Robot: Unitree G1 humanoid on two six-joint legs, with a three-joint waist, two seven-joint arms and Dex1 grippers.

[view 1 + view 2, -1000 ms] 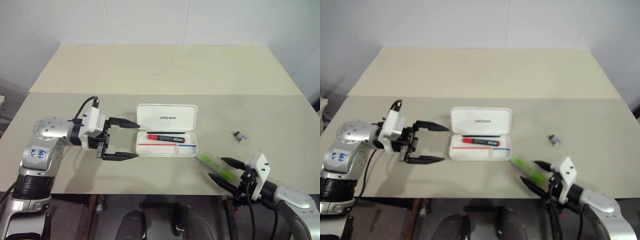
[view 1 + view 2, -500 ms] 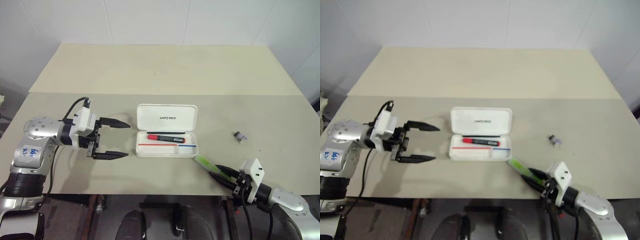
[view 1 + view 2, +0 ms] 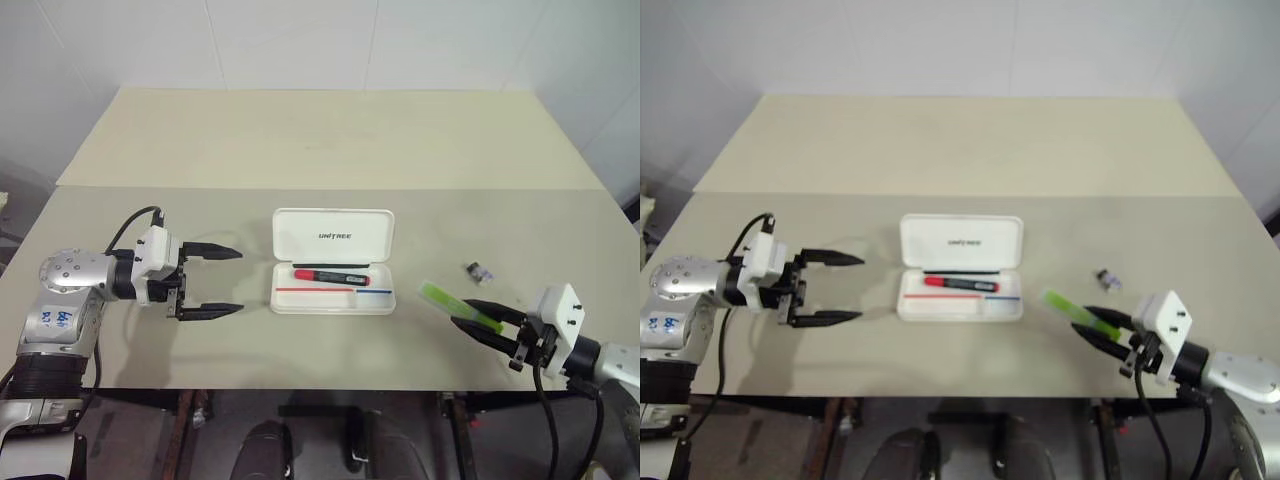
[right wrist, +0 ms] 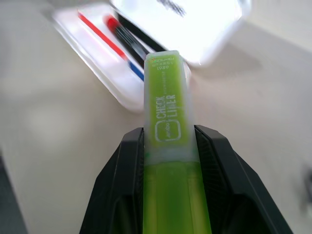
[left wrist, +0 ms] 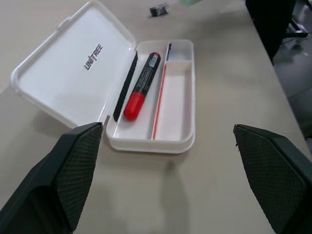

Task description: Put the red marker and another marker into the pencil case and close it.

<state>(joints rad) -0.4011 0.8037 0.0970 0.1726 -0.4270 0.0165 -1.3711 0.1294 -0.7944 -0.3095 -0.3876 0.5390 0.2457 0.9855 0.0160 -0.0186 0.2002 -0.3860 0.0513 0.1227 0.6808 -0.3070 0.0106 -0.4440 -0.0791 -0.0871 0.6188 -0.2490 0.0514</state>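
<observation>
Green marker (image 3: 452,301) gripped in my right pincer (image 3: 488,322), lifted off the surface (image 3: 320,150) right of the pencil case (image 3: 334,260), case lid open, red marker (image 3: 331,274) lying inside, my left pincer (image 3: 218,281) wide open left of the case

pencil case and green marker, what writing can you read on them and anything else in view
"UNITREE": dark letters inside the open lid of the pencil case.
"CHECK LINER": along the green marker held in the right gripper.
Small print at that marker's tip end: too blurred to read.
</observation>
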